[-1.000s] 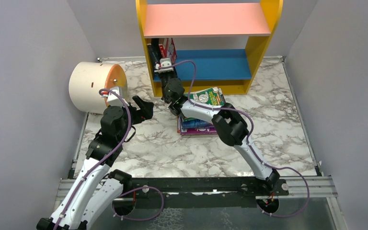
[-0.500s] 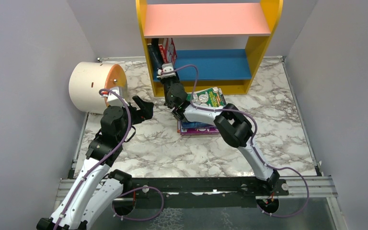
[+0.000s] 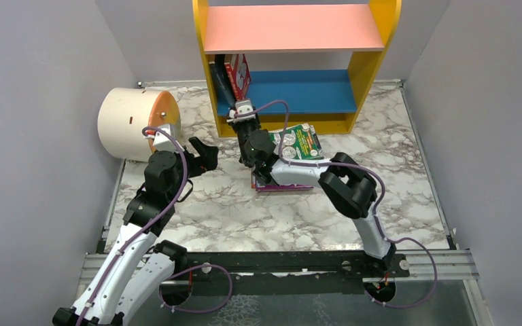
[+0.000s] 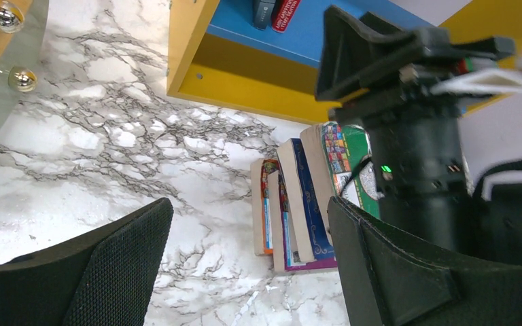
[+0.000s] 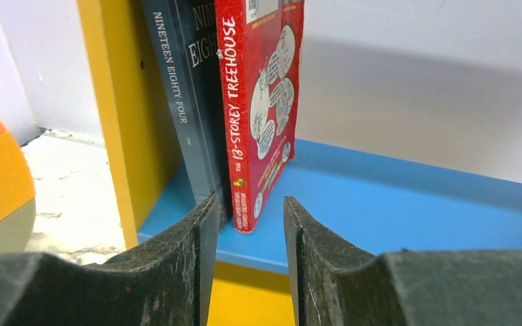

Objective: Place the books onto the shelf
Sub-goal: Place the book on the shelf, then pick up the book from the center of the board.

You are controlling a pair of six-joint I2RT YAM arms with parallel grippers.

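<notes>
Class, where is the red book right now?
In the right wrist view, the red book stands on the blue board's left end, beside the dark book.

shelf (image 3: 367, 78) showing yellow sides, pink top, blue base | books (image 5: 262, 115) showing navy, red | table (image 3: 211, 204) showing grey-veined white marble

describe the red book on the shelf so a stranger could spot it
Find the bookcase with yellow sides at the table's far edge, then its blue lower board. Two books stand at the left end. Yours is the red one with white spine lettering, The 13-Storey Treehouse, right of the dark Nineteen Eighty-Four that rests against the side panel.
</notes>
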